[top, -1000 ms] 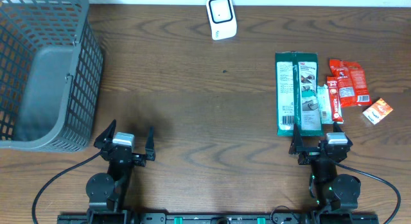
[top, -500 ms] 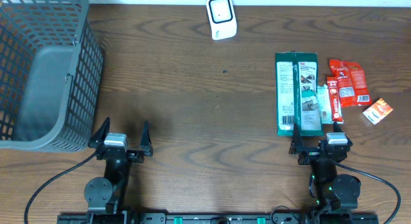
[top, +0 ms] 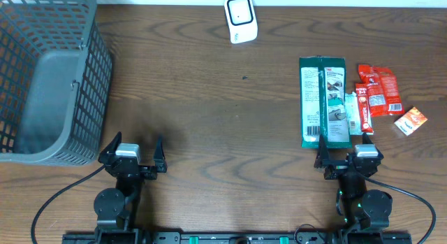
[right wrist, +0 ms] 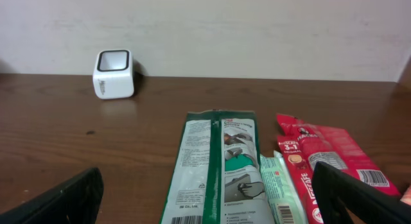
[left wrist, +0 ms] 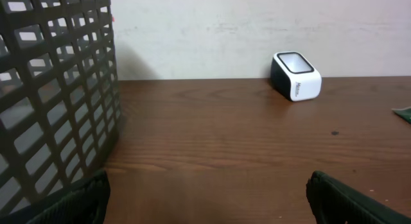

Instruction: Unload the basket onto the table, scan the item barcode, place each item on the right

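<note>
Resting at the brown wooden table's [top: 209, 97] near edge, 2 pincers gape wide, empty: left gripper [top: 135, 147] by the grey plastic mesh basket [top: 49, 76], right gripper [top: 346, 150] near the flat green packet [top: 323, 102]. Red sachets [top: 377, 90] lie toward the right edge, white boxy scanner [top: 241, 19] at the far edge.

A grey mesh basket [left wrist: 58, 102] stands left, a white scanner [left wrist: 297, 76] far across the wooden table [left wrist: 225, 140].
</note>
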